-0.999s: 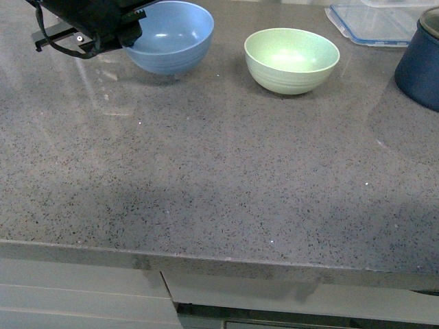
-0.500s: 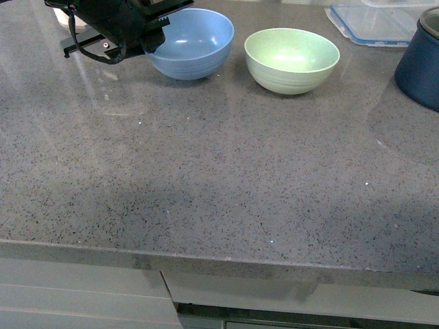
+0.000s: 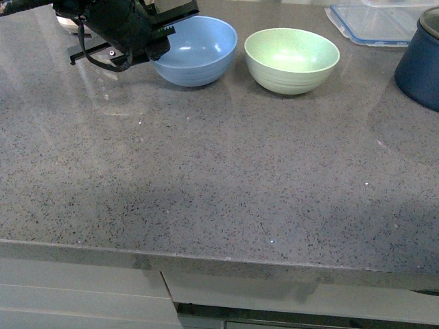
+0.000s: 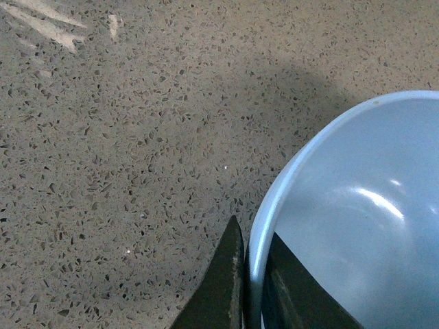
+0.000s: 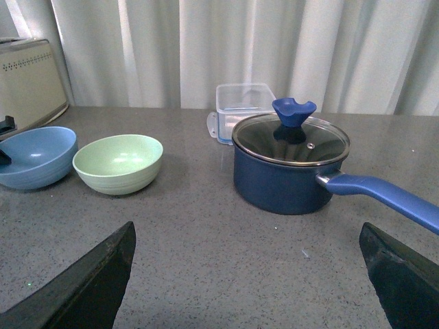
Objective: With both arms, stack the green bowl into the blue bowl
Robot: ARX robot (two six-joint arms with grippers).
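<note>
The blue bowl sits on the grey counter at the back, just left of the green bowl, with a small gap between them. My left gripper is shut on the blue bowl's left rim; in the left wrist view its fingers pinch the rim of the blue bowl, one inside and one outside. My right gripper is open and empty, low over the counter, facing both bowls; the green bowl and the blue bowl show there. The right arm is out of the front view.
A dark navy pot with a glass lid and a long blue handle stands at the back right. A clear container lies behind it. A cream appliance stands at the far left. The counter's front edge runs across.
My left gripper has carried the blue bowl to the right and down toward the counter, closing most of the gap to the green bowl. The green bowl has not moved.
</note>
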